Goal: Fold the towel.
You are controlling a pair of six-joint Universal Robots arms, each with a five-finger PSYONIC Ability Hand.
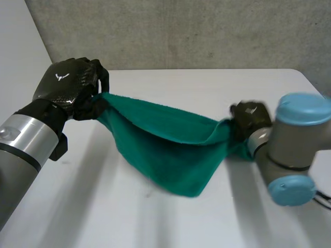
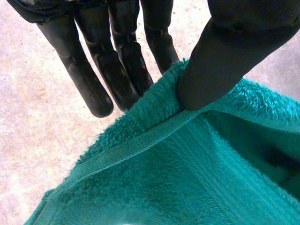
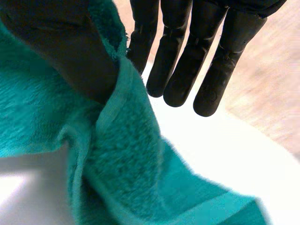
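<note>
One towel [image 1: 170, 150]: teal terry, raised over the table [image 1: 196, 82], strung between left hand [image 1: 70, 85] and right hand [image 1: 248, 119], one end in each.
Left hand: above the table's far left corner, the higher of the two; closed on the towel's hemmed edge.
Left pinch: thumb [image 2: 220, 70] pressed down on the hem [image 2: 140, 140], against straight fingers [image 2: 122, 70] behind the cloth; outer fingers clear of the towel.
Right hand: near the table's right edge, lower than the left; likewise clamped on the towel.
Right pinch: thumb [image 3: 70, 47] holding a hemmed fold against the nearest finger; remaining fingers [image 3: 183, 61] straight and off the cloth.
Towel's upper edge: taut from hand to hand, sloping down toward the right.
Towel's body: doubled, sagging to a blunt point over the table's middle; contact with the table there impossible to tell.
Right arm [image 1: 289, 150]: grey joint with light-blue caps, just in front of its hand, by the table's right edge.
Table: white.
</note>
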